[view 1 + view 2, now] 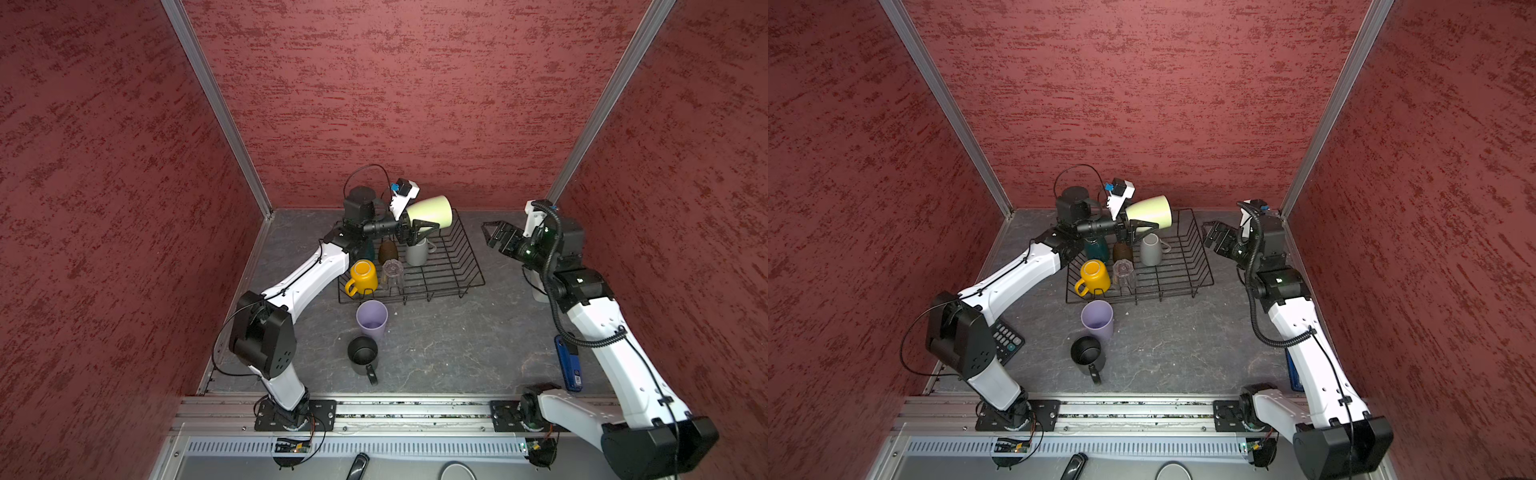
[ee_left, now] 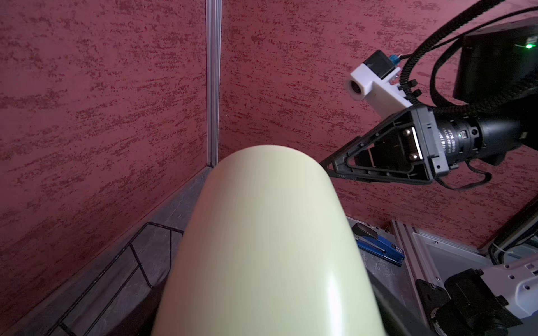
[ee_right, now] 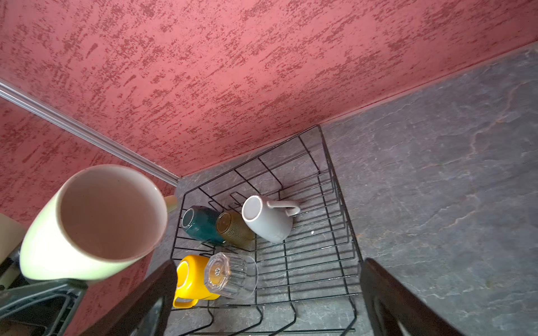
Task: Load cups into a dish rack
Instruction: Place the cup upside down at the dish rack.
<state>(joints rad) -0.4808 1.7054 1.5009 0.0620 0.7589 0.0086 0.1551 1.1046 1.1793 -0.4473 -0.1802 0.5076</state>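
Nearest the lens in both top views ran the aluminium rail [image 1: 395, 409] that carried the two arm bases. Beyond it, on the grey table [image 1: 457, 345], stood the black mug [image 1: 363, 353] and, just behind it, the lilac tumbler [image 1: 372, 318]. Both were upright and outside the dish rack [image 1: 451, 270]. In the rack's left half sat the yellow mug [image 1: 363, 276], the clear ribbed glass [image 1: 392, 272], the brown glass [image 1: 387, 250] and the grey mug [image 1: 417, 251]. The teal mug [image 1: 1096, 248] showed in a top view, half behind the left arm. The left gripper [image 1: 419, 229] held the cream mug [image 1: 430, 211] on its side in the air over the rack's far edge. The right gripper [image 1: 490, 235] hung beside the rack's right side, carrying nothing. A calculator [image 1: 1007, 343] lay partly hidden under the left arm.

From the left wrist, the cream mug [image 2: 270, 247] filled the foreground and hid the fingers gripping it, so where they closed on it could not be made out. A corner of the rack [image 2: 139, 261] and the right gripper [image 2: 334, 167] showed past it.

From the right wrist, that gripper's fingers [image 3: 151, 296] stood wide apart with nothing between them. The five racked cups all showed their bases up, and the cream mug [image 3: 93, 221] faced the lens mouth-first.

By my reading, five cups were loaded, one was in hand above the rack, and two waited on the table.
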